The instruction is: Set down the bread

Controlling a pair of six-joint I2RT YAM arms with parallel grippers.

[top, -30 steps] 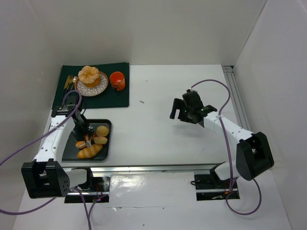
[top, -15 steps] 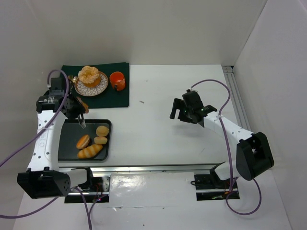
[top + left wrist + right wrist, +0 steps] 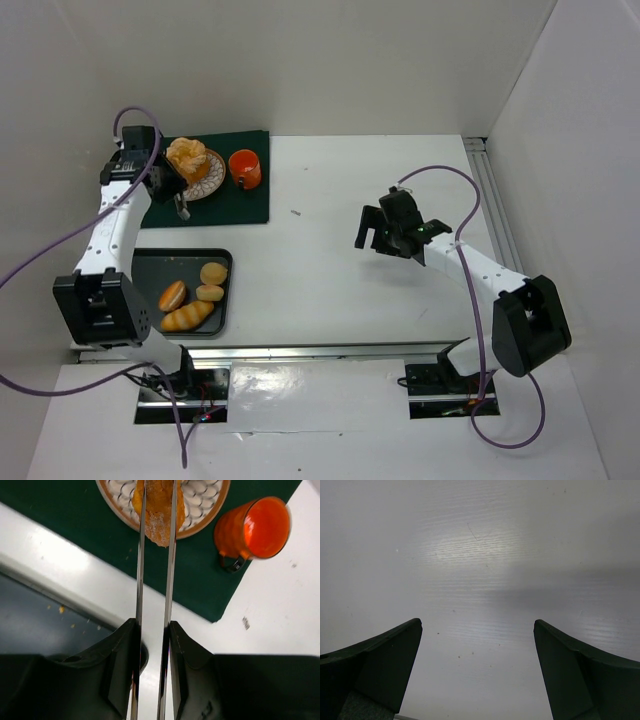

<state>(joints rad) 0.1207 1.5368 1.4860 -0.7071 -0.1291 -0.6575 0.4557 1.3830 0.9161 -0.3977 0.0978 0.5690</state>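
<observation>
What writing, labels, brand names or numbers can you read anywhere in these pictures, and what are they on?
None: no readable text shows in any view.
The orange cup, the green mat and the dark tray bear no legible marks.
The plate has only a scale-like pattern near its rim, not letters.

Robot test cell in a lab, not a working kitchen. White panels are boxing in the table on three sides. Two robot arms are sitting on an aluminium rail along the bottom of the frame, purple cables looping loose. Staged meal props are lying upper left: green mat, patterned plate, the bread, orange cup. A dark tray is holding small buns lower left.
</observation>
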